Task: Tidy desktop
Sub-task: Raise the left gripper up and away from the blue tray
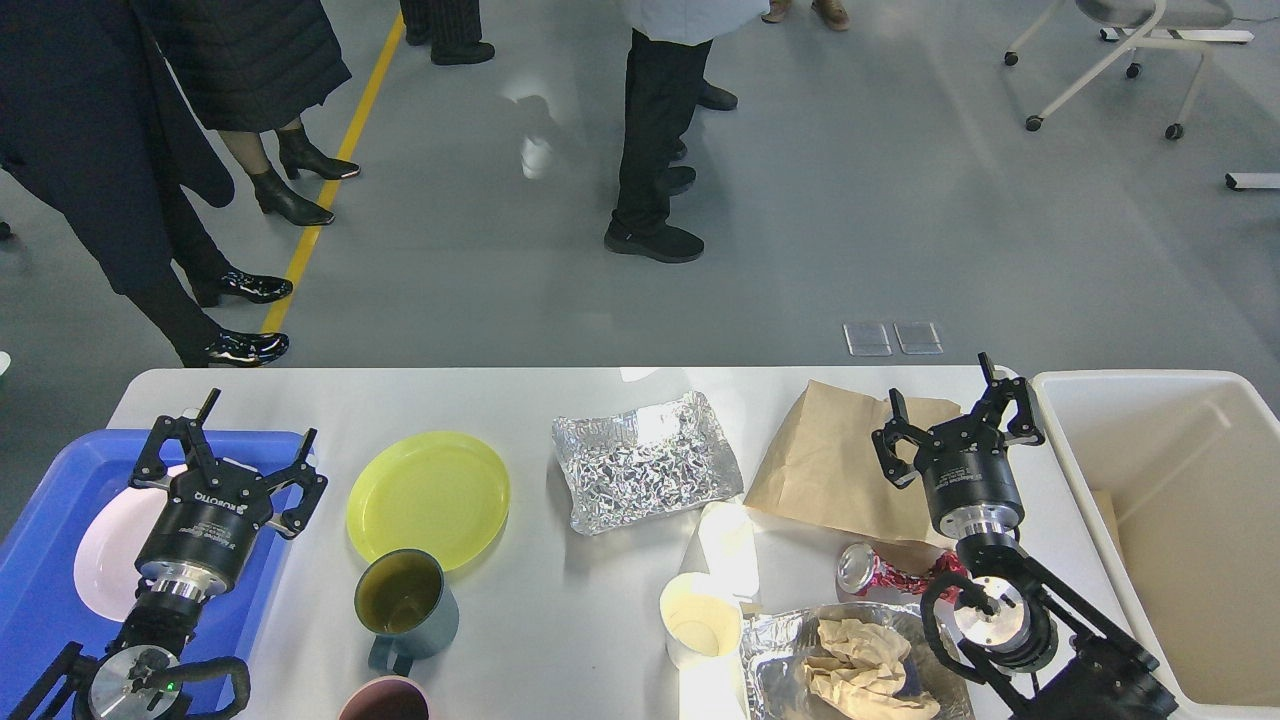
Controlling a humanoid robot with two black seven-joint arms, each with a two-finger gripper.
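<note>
At the near edge of the desktop (560, 620) you have a pink-rimmed cup (385, 698) cut off by the frame, and toward the near right corner a foil tray (775, 665) holding a crumpled brown paper wad (865, 670). Just left of that tray stands a cream paper cup (700, 620), and just behind the tray lies a crushed red can (880, 572) on its side. Left of centre sits a dark mug (405, 605), touching or just in front of a yellow plate (428, 497). Your left gripper (235, 455) hangs over the blue tray (40, 610) at the desktop's left end, above a white plate (105, 545) lying in that tray; its fingers are spread wide and hold nothing. Mid-desktop you see a crumpled foil sheet (645, 460), and to its right a flat brown paper bag (825, 465) reaching toward the far edge. Your right gripper (955, 410) hovers over the bag's right side, jaws spread wide and empty. Against the desktop's right end is a cream bin (1220, 400). The white desktop itself fills the lower part of the view, carrying all of this. Beyond its far edge you have grey floor, several standing people (655, 130) and a wheeled chair (1120, 60).
</note>
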